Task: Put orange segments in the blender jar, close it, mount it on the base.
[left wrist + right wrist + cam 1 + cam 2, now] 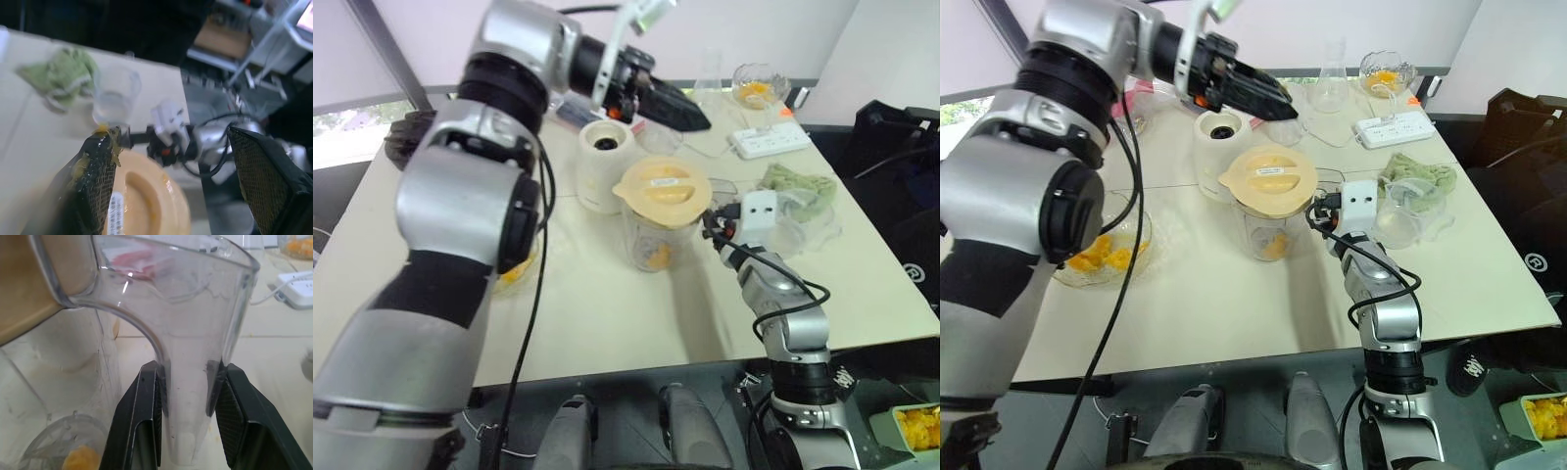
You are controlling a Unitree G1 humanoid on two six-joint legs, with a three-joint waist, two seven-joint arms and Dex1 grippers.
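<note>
The blender jar (1266,233) stands mid-table with the flat cream-yellow lid (1268,176) resting on top and orange segments (1273,245) at its bottom. My right gripper (188,367) is shut on the jar's clear side handle (188,396), reaching in level from the right. Just behind the jar, the cream-white base (1221,147) shows its dark socket. My left gripper (1293,108) hangs open above the base and the lid, holding nothing. Orange pulp sticks to one of its fingers (98,161). More orange segments (1102,255) lie in a glass bowl at the left.
A frosted cup (1400,215) and a green cloth (1420,174) sit right of the jar. At the back stand a power strip (1396,127), a glass flask (1330,90) and a stemmed glass cup of orange bits (1383,73). The table's front edge is near.
</note>
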